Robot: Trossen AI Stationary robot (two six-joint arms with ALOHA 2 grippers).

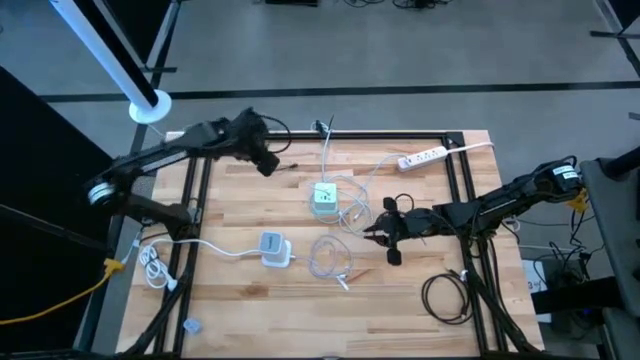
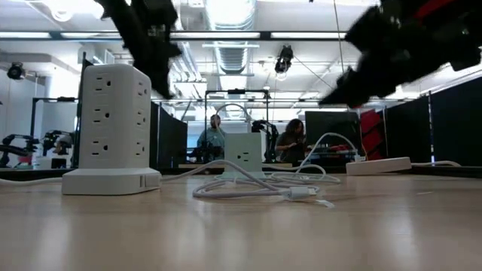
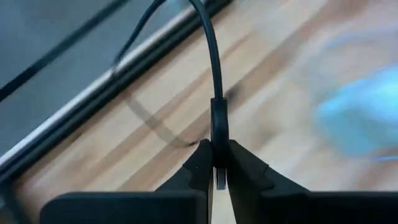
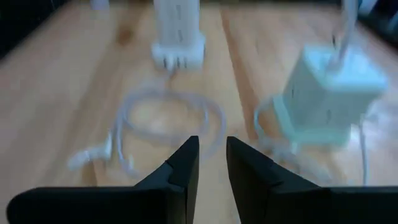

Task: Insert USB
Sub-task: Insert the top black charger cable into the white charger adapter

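Note:
My left gripper [image 1: 268,162] is at the far left of the table, above the wood, shut on the plug end of a black cable [image 3: 211,68]. The cable runs off toward the far edge [image 1: 322,128]. A white power tower [image 1: 325,200] stands at the table's middle; it also shows in the low view [image 2: 245,154] and the right wrist view [image 4: 329,93]. A second white tower [image 1: 272,248] stands nearer the front left. My right gripper [image 1: 372,235] hovers right of the middle tower. In its wrist view [image 4: 211,146] it is slightly open and empty. My left gripper pinches the black cable's plug body [image 3: 217,134] between its two fingertips [image 3: 200,163]. The cable leaves the fingers straight ahead and curves away above the table, lifted clear. A small pale tip [image 3: 219,179] of the plug shows back between the fingers.
A white power strip [image 1: 420,157] lies at the far right. A loose white cable coil [image 1: 330,258] lies front of centre, and a black cable coil [image 1: 445,295] lies at the front right. A white cable bundle [image 1: 152,265] sits at the left edge. People stand in the room behind [image 2: 290,139].

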